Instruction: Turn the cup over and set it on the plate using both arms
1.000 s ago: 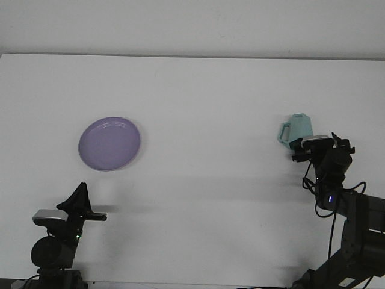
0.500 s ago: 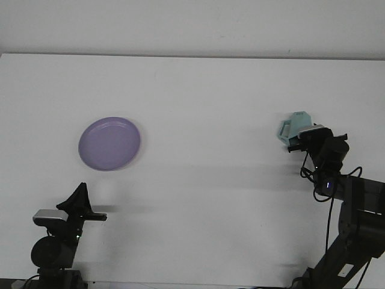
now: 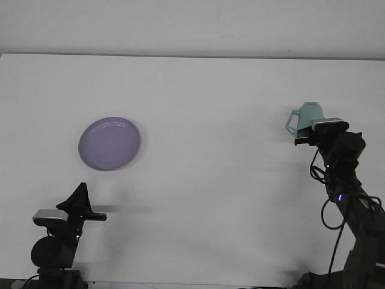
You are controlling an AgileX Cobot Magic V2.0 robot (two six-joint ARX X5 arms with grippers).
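Observation:
A teal cup [image 3: 308, 112] with its handle to the left sits at the far right, held at the tip of my right gripper [image 3: 315, 127], which is shut on it. The wrist camera hides most of the fingers. The cup looks tilted and raised off the white table [image 3: 210, 150]. A round purple plate [image 3: 109, 143] lies flat on the left side, nothing on it. My left gripper [image 3: 78, 200] rests low at the front left, just below the plate and apart from it; it shows only as a dark wedge.
The right arm's cables and links [image 3: 346, 205] rise along the right edge of the table. The left arm's base [image 3: 53, 250] stands at the front left corner. A pale wall runs behind the table's far edge.
My right gripper has risen and shifted right with the cup, which now sits higher and turned. The left arm and the plate have not moved.

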